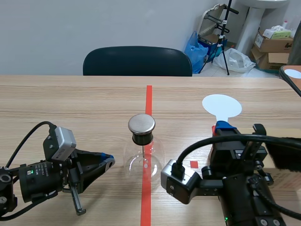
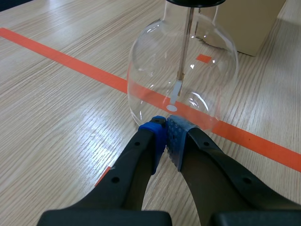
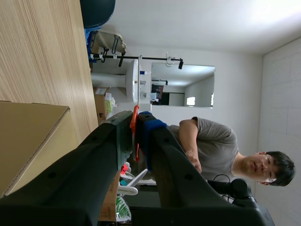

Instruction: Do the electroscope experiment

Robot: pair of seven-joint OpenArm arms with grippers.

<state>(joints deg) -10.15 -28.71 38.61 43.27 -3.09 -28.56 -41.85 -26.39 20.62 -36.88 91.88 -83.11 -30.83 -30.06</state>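
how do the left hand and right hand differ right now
The left hand is shut on nothing, while the right hand is shut on the white paddle. The left hand's tips sit right at the base of the glass flask; the right hand is apart from it. Both are shut.
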